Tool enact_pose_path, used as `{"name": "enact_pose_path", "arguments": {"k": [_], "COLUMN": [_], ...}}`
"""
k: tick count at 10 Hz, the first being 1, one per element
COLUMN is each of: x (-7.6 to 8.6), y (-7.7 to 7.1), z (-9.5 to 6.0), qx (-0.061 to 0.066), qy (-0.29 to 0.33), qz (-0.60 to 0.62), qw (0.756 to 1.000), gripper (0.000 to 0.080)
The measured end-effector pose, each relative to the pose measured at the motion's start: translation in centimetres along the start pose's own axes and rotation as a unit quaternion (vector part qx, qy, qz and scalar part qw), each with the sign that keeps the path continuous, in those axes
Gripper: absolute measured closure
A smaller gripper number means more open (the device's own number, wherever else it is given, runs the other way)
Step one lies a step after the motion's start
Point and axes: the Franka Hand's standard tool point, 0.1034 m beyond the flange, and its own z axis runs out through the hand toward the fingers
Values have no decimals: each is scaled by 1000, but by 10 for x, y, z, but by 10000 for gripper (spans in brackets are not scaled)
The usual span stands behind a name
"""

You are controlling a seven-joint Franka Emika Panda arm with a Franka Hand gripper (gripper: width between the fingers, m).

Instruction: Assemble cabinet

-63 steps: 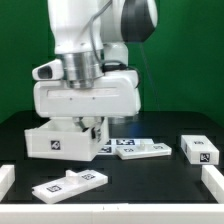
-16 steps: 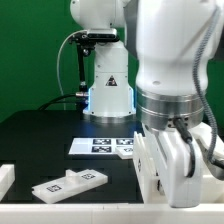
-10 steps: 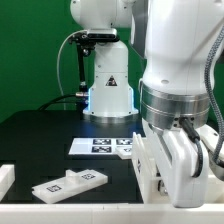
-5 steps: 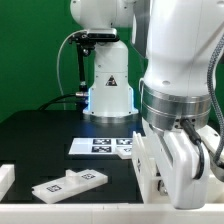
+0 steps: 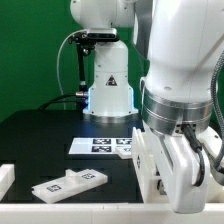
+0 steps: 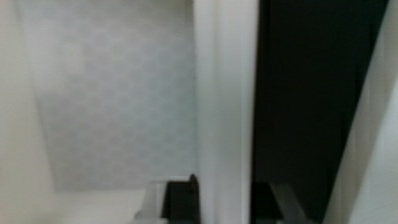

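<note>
**Black tabletop, white cabinet parts, gripper low in front**

Nearest, the gripper [image 5: 166, 172] hangs low over the black table [image 5: 40, 140] on the exterior view's right. Its jaws are nearly closed, most likely on something, and the blurred wrist view shows a matte white surface [image 6: 107, 100] beside a dark gap. A loose cabinet panel [image 5: 68, 183] with marker tags lies front-left, near a white block [image 5: 5, 180]. Behind lie the marker board [image 5: 103, 146], the arm's base [image 5: 108, 95] with a triangular sign [image 5: 112, 81], and a green wall [image 5: 30, 50].

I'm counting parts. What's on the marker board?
The marker board has a white panel piece on the part that shows. Its end toward the exterior view's right is covered by the arm; that stretch cannot be checked.
</note>
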Motion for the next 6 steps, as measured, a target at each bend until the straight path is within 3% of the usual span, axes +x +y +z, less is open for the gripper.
{"name": "enact_pose_path", "arguments": {"k": [1, 2, 3, 5, 6], "x": [0, 1, 2, 3, 3], "y": [0, -10, -19, -26, -24], "z": [0, -4, -9, -12, -10], "qx": [1, 36, 82, 117, 143], "qy": [0, 4, 16, 37, 35], "qz": [0, -2, -6, -14, -13], "qw": [1000, 999, 996, 992, 989], "gripper": [709, 709, 709, 709, 709]}}
